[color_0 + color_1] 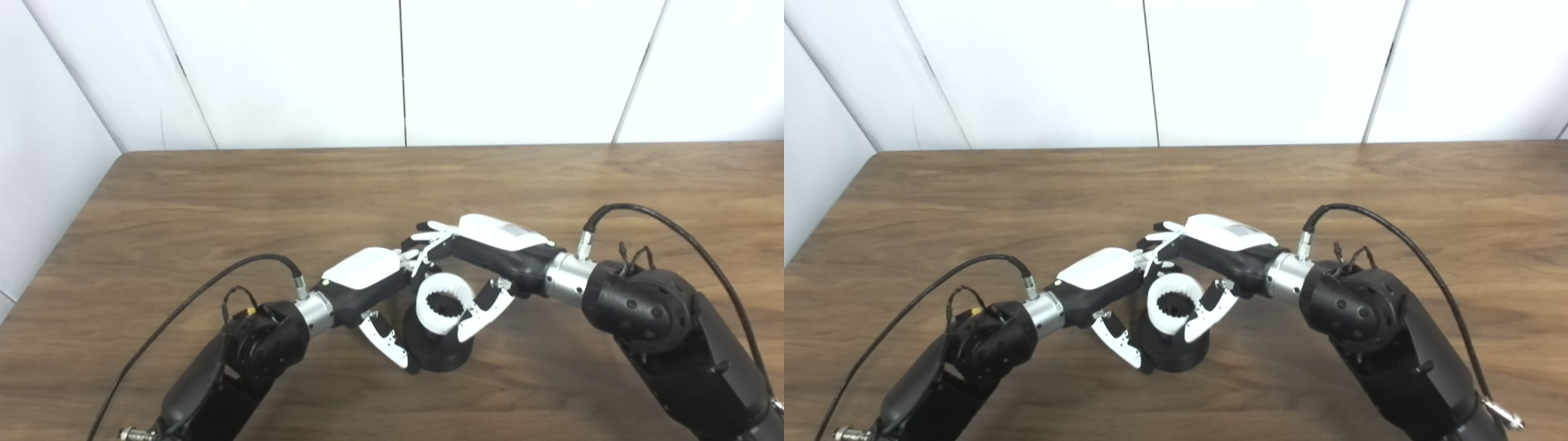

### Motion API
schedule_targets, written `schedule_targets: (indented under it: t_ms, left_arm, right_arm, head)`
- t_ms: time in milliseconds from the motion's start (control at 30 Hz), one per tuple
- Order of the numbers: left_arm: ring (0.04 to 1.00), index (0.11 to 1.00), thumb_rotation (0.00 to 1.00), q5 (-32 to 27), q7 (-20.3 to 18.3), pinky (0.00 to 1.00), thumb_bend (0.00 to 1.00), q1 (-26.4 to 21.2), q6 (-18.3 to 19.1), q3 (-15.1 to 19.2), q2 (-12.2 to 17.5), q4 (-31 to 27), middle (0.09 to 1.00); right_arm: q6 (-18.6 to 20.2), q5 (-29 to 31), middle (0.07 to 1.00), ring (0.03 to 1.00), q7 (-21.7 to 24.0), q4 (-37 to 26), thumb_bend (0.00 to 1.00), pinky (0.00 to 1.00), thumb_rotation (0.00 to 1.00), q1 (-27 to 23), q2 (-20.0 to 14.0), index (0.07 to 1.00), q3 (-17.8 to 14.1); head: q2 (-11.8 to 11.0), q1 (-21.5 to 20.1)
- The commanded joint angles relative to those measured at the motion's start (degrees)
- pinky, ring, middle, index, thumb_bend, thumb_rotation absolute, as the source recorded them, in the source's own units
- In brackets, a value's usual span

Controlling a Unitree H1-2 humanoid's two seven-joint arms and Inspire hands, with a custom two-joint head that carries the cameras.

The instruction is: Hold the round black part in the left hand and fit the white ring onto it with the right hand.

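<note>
The black part [442, 352] stood on the table [184, 202] near its front edge, between the two hands; the left hand [367, 282] was closed on its left side, thumb low against the base; the right hand [490, 245] gripped the white ring [442, 304], thumb on its near right rim, fingers curled over the far side; the ring sat atop the part, tilted, its opening facing up and toward the cameras; the part was round and flared at the base; the ring showed a toothed inner edge.
</note>
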Motion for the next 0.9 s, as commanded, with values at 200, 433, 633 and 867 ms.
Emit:
schedule_targets:
  t_ms: [200,433,633,867]
  left_arm:
    - [1.000,0.623,0.31,0.82,-0.78,1.00,0.87,-1.16,0.24,0.01,0.49,-0.91,0.925]
    - [1.000,0.626,0.31,0.77,-0.69,1.00,0.87,-1.01,-0.05,0.03,0.68,-0.98,0.925]
    - [1.000,0.621,0.31,0.75,-0.57,1.00,0.88,-1.00,0.27,0.11,0.43,-0.99,0.925]
    - [1.000,0.615,0.32,0.92,-0.81,1.00,0.88,-0.97,0.86,0.06,0.29,-1.37,0.924]
  right_arm:
    - [-2.03,0.07,0.920,1.000,-1.53,-0.30,0.52,0.99,0.16,-1.45,0.25,0.492,-0.50]
    - [-2.13,-0.21,0.936,1.000,-1.87,0.19,0.52,0.99,0.16,-1.12,0.70,0.493,-0.16]
    - [-2.17,-0.57,0.938,1.000,-1.69,0.24,0.52,1.00,0.16,-0.87,1.03,0.493,0.28]
    - [-1.51,-0.84,0.944,1.000,-1.14,-0.03,0.52,1.00,0.16,-0.77,1.04,0.493,0.66]
  head:
    - [0.10,0.11]
    - [0.16,0.19]
    - [0.28,0.23]
    - [0.42,0.35]
